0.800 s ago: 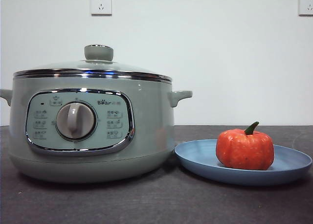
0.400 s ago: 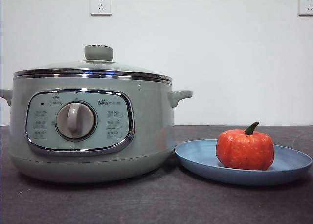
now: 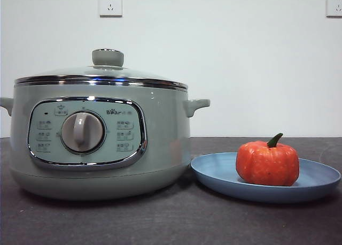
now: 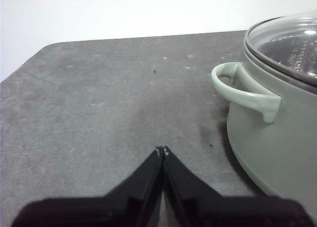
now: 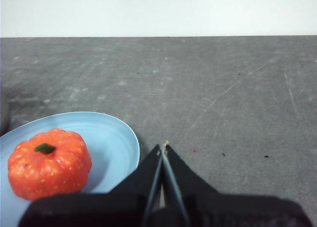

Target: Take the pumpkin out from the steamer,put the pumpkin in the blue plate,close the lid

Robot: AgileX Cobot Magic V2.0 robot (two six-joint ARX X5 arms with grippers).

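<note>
A: Front view first: where does the pumpkin [image 3: 267, 163] sit?

B: In the lower right of the frame, resting on the blue plate [image 3: 214, 173], stem curling up. The plate lies on the dark bench [image 3: 160, 223] just beside the steamer [image 3: 160, 143], which fills the left half. The lid [image 3: 101, 74] rests on the steamer's chrome rim, knob on top.

A: And the claws?

B: Neither shows in the front view. In the right wrist view, the right claw [image 5: 163, 146] has its two black jaws pressed together, gripping nothing. The pumpkin [image 5: 49, 162] lies near it, in the lower left of that frame, with the plate's [image 5: 121, 142] rim just beside the jaw tips.

A: The left one?

B: The left claw [image 4: 161, 150] is likewise closed and empty, over bare bench [image 4: 99, 103]. The steamer [image 4: 267, 138] stands at the right edge of that frame, one side handle [image 4: 242, 90] turned toward the claw but apart from it.

A: Anything cut off or unclear?

B: The steamer's left handle runs off the front view's edge. In the left wrist view only part of the lid [image 4: 292, 43] shows, and what lies under the glass is too blurred to tell. The plate is cropped at the bottom left of the right wrist view.
</note>
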